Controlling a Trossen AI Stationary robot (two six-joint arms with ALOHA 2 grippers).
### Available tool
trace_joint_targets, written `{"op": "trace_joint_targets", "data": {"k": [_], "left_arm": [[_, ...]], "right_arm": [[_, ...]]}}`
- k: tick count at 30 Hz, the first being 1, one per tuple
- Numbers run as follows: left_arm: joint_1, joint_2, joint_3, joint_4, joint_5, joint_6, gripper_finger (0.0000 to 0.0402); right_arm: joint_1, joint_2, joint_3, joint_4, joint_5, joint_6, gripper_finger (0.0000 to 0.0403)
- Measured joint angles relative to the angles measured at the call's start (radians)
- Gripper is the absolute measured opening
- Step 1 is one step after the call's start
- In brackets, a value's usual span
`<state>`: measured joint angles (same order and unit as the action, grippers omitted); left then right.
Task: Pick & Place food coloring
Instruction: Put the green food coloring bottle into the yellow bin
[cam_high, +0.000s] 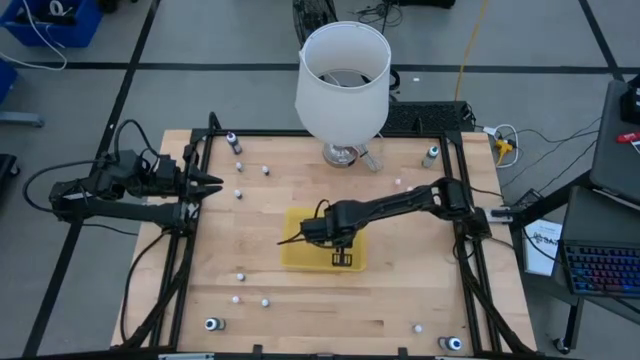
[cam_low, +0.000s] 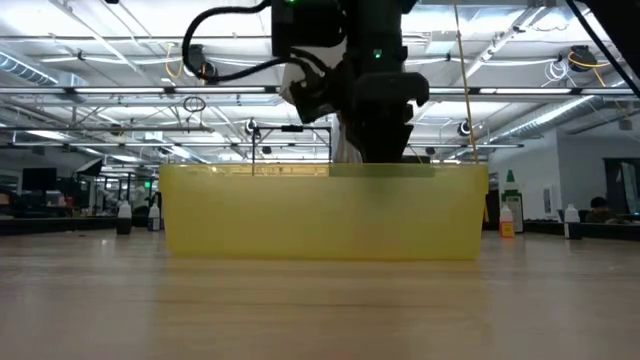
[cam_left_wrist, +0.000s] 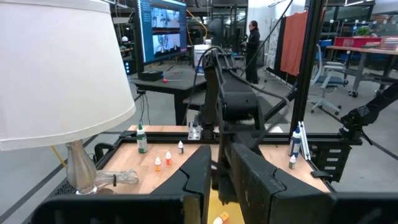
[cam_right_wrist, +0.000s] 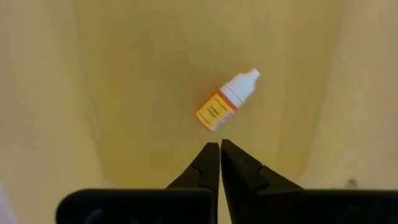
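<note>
The right arm's black gripper (cam_right_wrist: 220, 148) hangs over the flat yellow plastic tray (cam_high: 296, 255) in the middle of the wooden table (cam_high: 400, 300). Its two fingers are pressed together and hold nothing. Just past the fingertips, a tiny whitish food coloring bottle with an orange label and a white cap (cam_right_wrist: 227, 100) lies on its side on the tray floor, not touching the gripper. More little bottles (cam_high: 238, 194) are spread around the table, well apart from the tray. Farther back stands a big white lampshade (cam_high: 343, 80). The left arm's gripper (cam_high: 212, 184) waits at the left edge of the table, fingers slightly apart, empty.
</note>
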<state>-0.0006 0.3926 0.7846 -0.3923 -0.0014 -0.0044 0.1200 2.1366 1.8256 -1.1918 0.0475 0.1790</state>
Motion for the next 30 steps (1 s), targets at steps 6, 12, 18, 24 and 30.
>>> {"op": "trace_joint_targets", "data": {"k": [6,12,18,24,30], "left_arm": [[0.000,0.000,0.000,0.000,0.000,0.000,0.0067],[0.000,0.000,0.000,0.000,0.000,0.000,0.0067],[0.000,0.000,0.000,0.000,0.000,0.000,0.0067],[0.000,0.000,0.000,0.000,0.000,0.000,0.0067],[0.000,0.000,0.000,0.000,0.000,0.000,0.0067]], "right_arm": [[0.067,-0.133,0.000,-0.186,0.002,0.183,0.0018],[0.240,-0.271,0.000,-0.366,0.002,0.549,0.0021],[0.436,-0.316,-0.037,-0.341,-0.001,0.866,0.0078],[0.594,-0.313,-0.189,-0.131,-0.104,1.088,0.0172],[0.703,-0.313,-0.315,0.097,-0.129,1.348,0.0190]]}}
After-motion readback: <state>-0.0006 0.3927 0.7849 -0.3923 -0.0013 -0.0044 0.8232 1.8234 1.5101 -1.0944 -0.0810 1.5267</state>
